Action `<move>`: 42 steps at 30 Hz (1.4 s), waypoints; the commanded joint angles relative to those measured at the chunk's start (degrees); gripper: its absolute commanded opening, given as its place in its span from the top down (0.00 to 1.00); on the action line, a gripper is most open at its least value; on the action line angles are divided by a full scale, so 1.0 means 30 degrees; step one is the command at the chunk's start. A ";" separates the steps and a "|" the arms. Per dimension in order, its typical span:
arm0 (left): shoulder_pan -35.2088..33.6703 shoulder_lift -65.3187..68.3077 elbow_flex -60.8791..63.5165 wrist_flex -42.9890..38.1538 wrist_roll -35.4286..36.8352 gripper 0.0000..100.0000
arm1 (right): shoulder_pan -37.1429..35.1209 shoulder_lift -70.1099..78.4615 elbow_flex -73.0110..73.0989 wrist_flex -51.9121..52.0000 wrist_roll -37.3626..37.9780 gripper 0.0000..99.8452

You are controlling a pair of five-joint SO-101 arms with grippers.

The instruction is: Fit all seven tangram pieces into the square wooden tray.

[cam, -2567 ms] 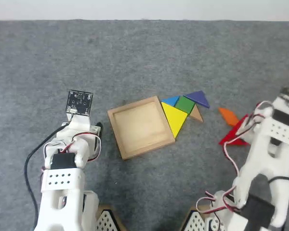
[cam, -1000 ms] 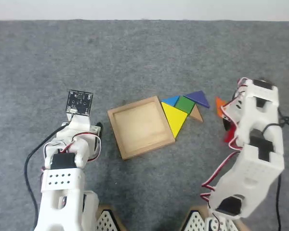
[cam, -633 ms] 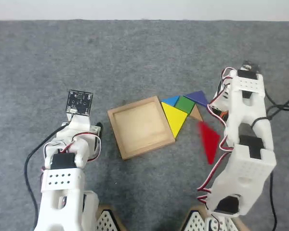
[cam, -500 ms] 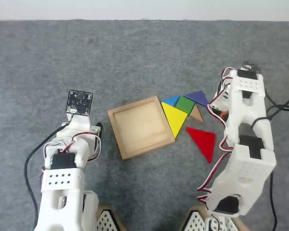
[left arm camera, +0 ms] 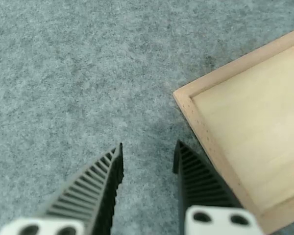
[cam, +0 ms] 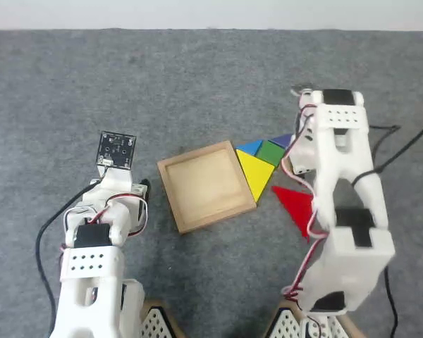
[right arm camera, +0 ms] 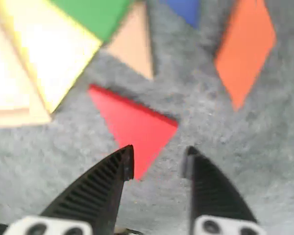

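Observation:
The square wooden tray (cam: pixel 206 184) lies empty at the table's middle. Against its right side lies the yellow triangle (cam: pixel 256 172), with the blue triangle (cam: pixel 249 148) and green square (cam: pixel 271 152) behind it. The red triangle (cam: pixel 296 204) lies flat on the carpet just right of the yellow one. My right gripper (right arm camera: pixel 157 156) is open just above the red triangle (right arm camera: pixel 134 125), whose tip lies between the fingers. The tan triangle (right arm camera: pixel 134 46) and orange parallelogram (right arm camera: pixel 246 49) lie beyond. My left gripper (left arm camera: pixel 147 156) is open over bare carpet beside the tray (left arm camera: pixel 255 122).
The right arm (cam: pixel 336 151) covers most of the purple piece (cam: pixel 285 139) and hides the tan and orange pieces from above. The left arm (cam: pixel 102 232) stands left of the tray. Grey carpet stretches open behind the tray and at the far left.
The right arm swung from the far right toward the middle, bringing the red triangle next to the yellow one, where it now lies flat. The left arm has not moved.

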State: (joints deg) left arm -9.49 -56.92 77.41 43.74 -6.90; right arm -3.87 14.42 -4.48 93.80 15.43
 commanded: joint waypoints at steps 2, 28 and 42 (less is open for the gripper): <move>0.0029 -0.0029 -0.0278 0.0059 -0.0147 0.83 | -0.1245 -0.3179 0.3927 -0.2447 0.3282 0.72; 0.0029 -0.0029 -0.0278 0.0059 -0.0176 0.83 | -0.1538 -0.2681 1.2015 -0.9421 0.7297 0.66; 0.0029 -0.0029 -0.0278 0.0059 -0.0176 0.83 | -0.1421 -0.2652 1.2659 -1.0388 0.5832 0.92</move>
State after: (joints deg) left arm -9.49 -56.92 77.41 43.74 -6.90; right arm -7.91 6.24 32.26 62.95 33.98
